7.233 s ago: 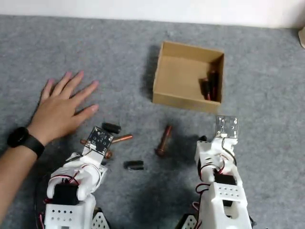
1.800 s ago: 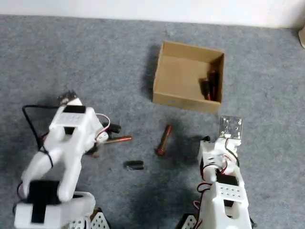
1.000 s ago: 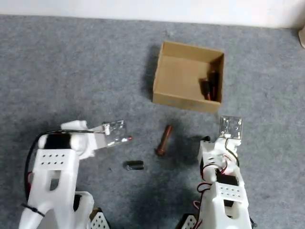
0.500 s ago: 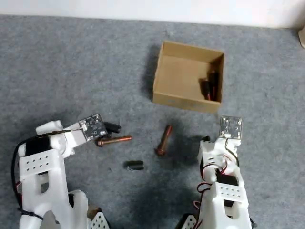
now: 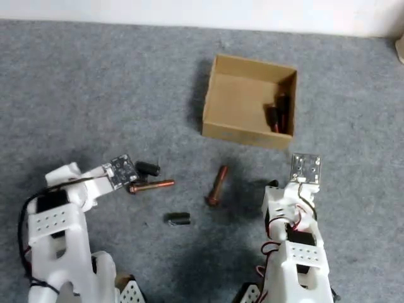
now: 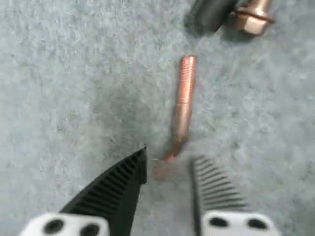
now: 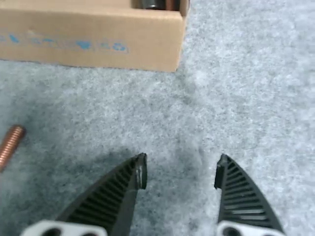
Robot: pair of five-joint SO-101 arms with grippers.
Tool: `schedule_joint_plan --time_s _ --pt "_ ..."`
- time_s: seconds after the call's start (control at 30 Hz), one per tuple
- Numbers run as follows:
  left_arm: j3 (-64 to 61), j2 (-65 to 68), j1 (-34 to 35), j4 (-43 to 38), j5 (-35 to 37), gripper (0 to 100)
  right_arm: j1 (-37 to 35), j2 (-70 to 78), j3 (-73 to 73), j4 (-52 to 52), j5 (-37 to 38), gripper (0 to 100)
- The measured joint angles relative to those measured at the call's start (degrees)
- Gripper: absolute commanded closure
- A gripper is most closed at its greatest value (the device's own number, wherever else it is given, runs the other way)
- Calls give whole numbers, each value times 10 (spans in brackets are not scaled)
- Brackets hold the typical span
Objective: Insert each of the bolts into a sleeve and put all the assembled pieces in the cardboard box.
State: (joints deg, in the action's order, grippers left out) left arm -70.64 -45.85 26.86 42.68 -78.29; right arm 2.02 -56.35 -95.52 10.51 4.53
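Observation:
A copper bolt (image 5: 151,185) lies flat on the grey carpet with its head toward my left gripper (image 5: 124,177). In the left wrist view that bolt (image 6: 183,105) runs away from the open left gripper (image 6: 170,157), its head between the fingertips. A black sleeve (image 5: 147,168) lies just beyond it. A second bolt (image 5: 216,185) and a second sleeve (image 5: 178,218) lie mid-table. The cardboard box (image 5: 226,95) holds assembled pieces (image 5: 278,113) in its right corner. My right gripper (image 5: 302,170) stands open and empty near the box (image 7: 88,39).
In the left wrist view, a sleeve (image 6: 211,12) and a bolt head (image 6: 253,14) lie farther off. The threaded end of a bolt (image 7: 10,145) shows in the right wrist view. Bare carpet stretches to the left and far side of the table.
The person's hand has left the table. The left arm swung over the bolt and has drawn back to the left, so its gripper now sits at the bolt's head. The right arm has barely moved.

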Motion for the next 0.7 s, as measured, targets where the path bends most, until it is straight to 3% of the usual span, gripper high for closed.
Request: schedule_joint_plan --time_s 0.27,0.37,0.53,0.7 --pt "-26 -1 0 -78 0 801 0 0 0 0 0 785" --pt "-17 -1 0 -80 50 799 0 0 0 0 0 785" --pt "27 -1 9 -64 416 712 0 0 0 0 0 785" --pt "65 -1 10 19 749 667 0 0 0 0 0 785"
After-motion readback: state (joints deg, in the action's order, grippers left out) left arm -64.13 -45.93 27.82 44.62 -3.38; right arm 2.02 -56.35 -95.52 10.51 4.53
